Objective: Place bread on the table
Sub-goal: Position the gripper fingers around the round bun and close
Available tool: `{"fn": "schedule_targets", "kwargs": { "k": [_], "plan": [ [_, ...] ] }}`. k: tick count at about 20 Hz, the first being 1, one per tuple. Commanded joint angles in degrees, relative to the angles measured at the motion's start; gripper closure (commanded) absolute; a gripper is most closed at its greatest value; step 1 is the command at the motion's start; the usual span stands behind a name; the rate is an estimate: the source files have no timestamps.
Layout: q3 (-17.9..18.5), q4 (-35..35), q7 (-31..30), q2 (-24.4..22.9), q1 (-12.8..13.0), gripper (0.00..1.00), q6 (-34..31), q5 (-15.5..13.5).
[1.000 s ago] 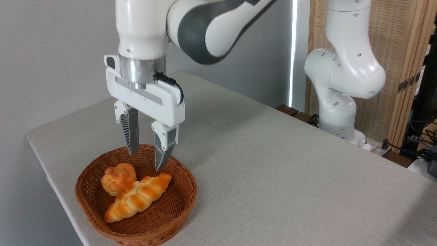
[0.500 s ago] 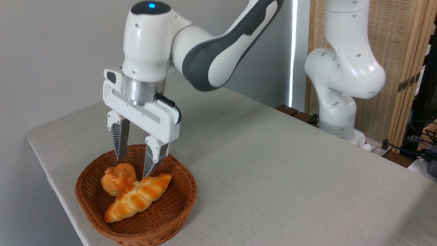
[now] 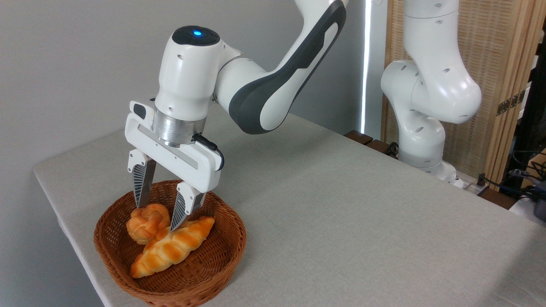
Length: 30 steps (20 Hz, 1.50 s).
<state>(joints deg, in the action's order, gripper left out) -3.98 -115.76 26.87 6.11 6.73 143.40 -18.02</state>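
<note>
The bread [image 3: 146, 222], a small round knotted golden bun, lies in a brown wicker basket [image 3: 219, 251] at the table's front left. A longer braided loaf [image 3: 170, 247] leans against its right side. My gripper [image 3: 156, 217] is open and hangs just over the bun. Its left finger tip is at the bun's upper back edge. Its right finger tip sits where the bun meets the braided loaf. Nothing is held between the fingers. The table [image 3: 341, 221] is covered in light grey-beige cloth.
The arm's white base [image 3: 422, 140] stands at the table's far right edge. Behind it is a woven wooden screen [image 3: 490, 76]. Cables [image 3: 524, 183] lie at the far right. Open cloth stretches right of the basket.
The gripper has come down and shifted left, from above the basket's back rim to straddling the bun. The fingers stay open. Both breads have not moved.
</note>
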Motion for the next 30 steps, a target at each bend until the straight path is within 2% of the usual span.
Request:
{"fn": "schedule_targets", "kwargs": {
  "k": [1,4,16,20,25,27,28,30],
  "plan": [
    [0.0,-0.5,0.0,-0.5,0.1,0.0,1.4,-1.8],
    [-1.6,-0.5,0.0,0.5,0.1,0.0,4.6,-3.0],
    [-2.0,-0.5,0.1,1.9,0.1,0.0,4.9,-2.9],
    [-2.0,-0.5,0.3,2.2,0.1,0.05,4.9,-2.5],
    [-2.9,-1.0,0.5,2.7,0.1,0.05,4.8,-2.4],
    [-2.9,-1.0,1.2,2.7,0.1,0.11,4.8,-2.4],
    [-2.9,-1.0,1.8,2.7,0.0,0.18,4.8,-2.4],
    [-2.9,-1.0,2.2,2.7,0.0,0.26,4.8,-2.4]
  ]
}}
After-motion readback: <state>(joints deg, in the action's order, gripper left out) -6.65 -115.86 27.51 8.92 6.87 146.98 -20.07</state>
